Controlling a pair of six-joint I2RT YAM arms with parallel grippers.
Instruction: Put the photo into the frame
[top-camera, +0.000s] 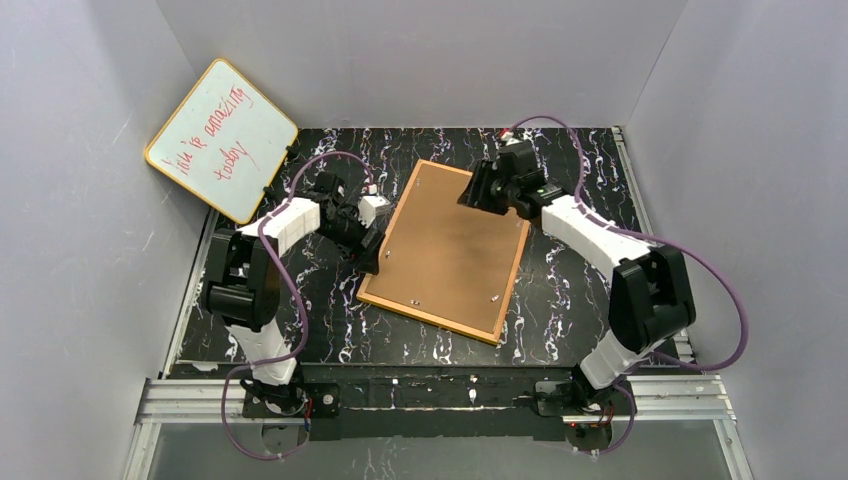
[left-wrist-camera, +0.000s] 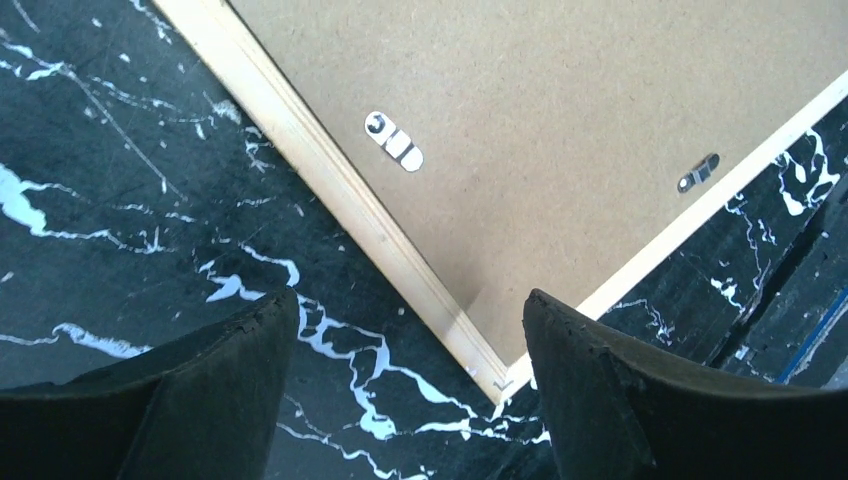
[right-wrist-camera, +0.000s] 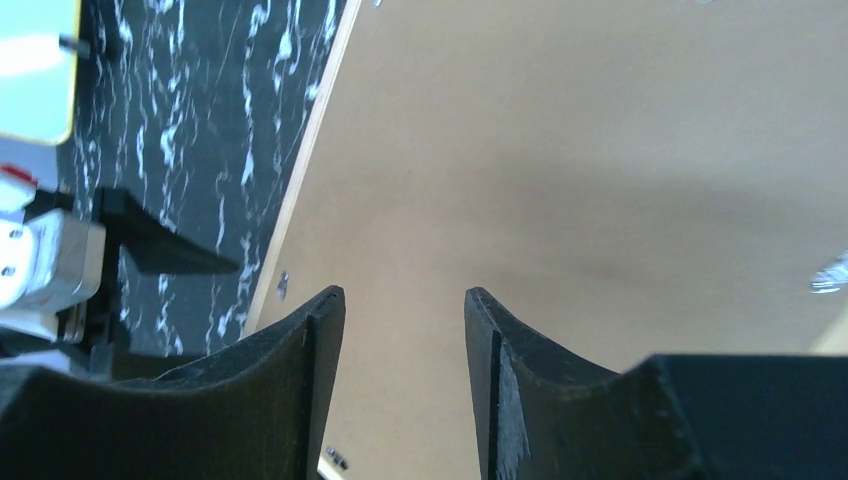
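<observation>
Left wrist view: the left gripper (left-wrist-camera: 410, 300) is seen released, its two black fingers (left-wrist-camera: 250, 370) spread wide with nothing held between them. One corner of the frame (left-wrist-camera: 335, 190) is seen through the gap, just beyond the fingertips, and no contact with it can be made out. The frame is laid face down on the black marbled table (top-camera: 560, 320), slightly turned, between the two arms. Its pale wooden rim is shown around the brown backing board (top-camera: 450, 250). Two small metal turn clips (left-wrist-camera: 393, 141) (left-wrist-camera: 698, 172) are seen on the board near the rim.

The right gripper (right-wrist-camera: 405, 295) is held over the far part of the board with its jaws parted by a narrower gap. Nothing is grasped there, and the board is not touched. Whether the photo lies under the board cannot be told.

At the far left, a yellow-rimmed whiteboard (top-camera: 222, 140) is propped against the wall. Red handwriting on it can be read roughly as "Life is amazing today", the first word being unclear.
</observation>
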